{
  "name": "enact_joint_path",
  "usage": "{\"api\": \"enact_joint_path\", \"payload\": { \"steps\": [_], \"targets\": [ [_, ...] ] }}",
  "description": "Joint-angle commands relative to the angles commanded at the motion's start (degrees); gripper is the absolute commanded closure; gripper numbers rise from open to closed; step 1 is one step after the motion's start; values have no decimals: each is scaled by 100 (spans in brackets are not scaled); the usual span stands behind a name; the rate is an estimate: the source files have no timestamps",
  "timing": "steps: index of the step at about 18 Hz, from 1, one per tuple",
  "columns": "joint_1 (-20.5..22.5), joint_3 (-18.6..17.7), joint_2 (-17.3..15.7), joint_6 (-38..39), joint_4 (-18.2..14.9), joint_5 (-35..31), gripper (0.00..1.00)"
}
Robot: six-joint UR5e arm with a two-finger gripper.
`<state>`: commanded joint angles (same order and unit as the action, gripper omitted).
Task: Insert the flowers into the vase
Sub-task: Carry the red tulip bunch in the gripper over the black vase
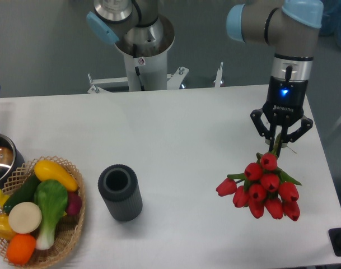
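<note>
Gripper point(279, 141) clasps the flowers point(264, 189) by the stems, at three o'clock from the vase point(120, 192).

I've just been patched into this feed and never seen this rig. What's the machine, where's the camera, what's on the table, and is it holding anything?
One fixed camera looks down at a white table from the front. The grey and blue jointed machine is a robot arm; its base stands behind the table. Its two-finger hand hangs at the right, shut on the stems of the flowers, red tulips hanging heads down. The vase, a dark ribbed cylinder, stands upright and empty, left of centre. At far left sit a basket of fruit and vegetables and a pot with a blue handle.
</note>
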<state>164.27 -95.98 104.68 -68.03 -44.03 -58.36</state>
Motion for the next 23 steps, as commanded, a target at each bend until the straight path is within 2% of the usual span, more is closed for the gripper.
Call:
{"api": "enact_joint_path", "payload": {
  "steps": [5, 7, 10, 13, 23],
  "targets": [
    [-17, -17, 0, 184, 0, 123, 91],
    [-26, -44, 0, 289, 0, 394, 91],
    [-79, -44, 0, 676, 9, 1096, 91],
    [-175, -18, 0, 694, 18, 1949, 91],
    [-782, 9, 123, 650, 53, 3698, 91]
  ]
}}
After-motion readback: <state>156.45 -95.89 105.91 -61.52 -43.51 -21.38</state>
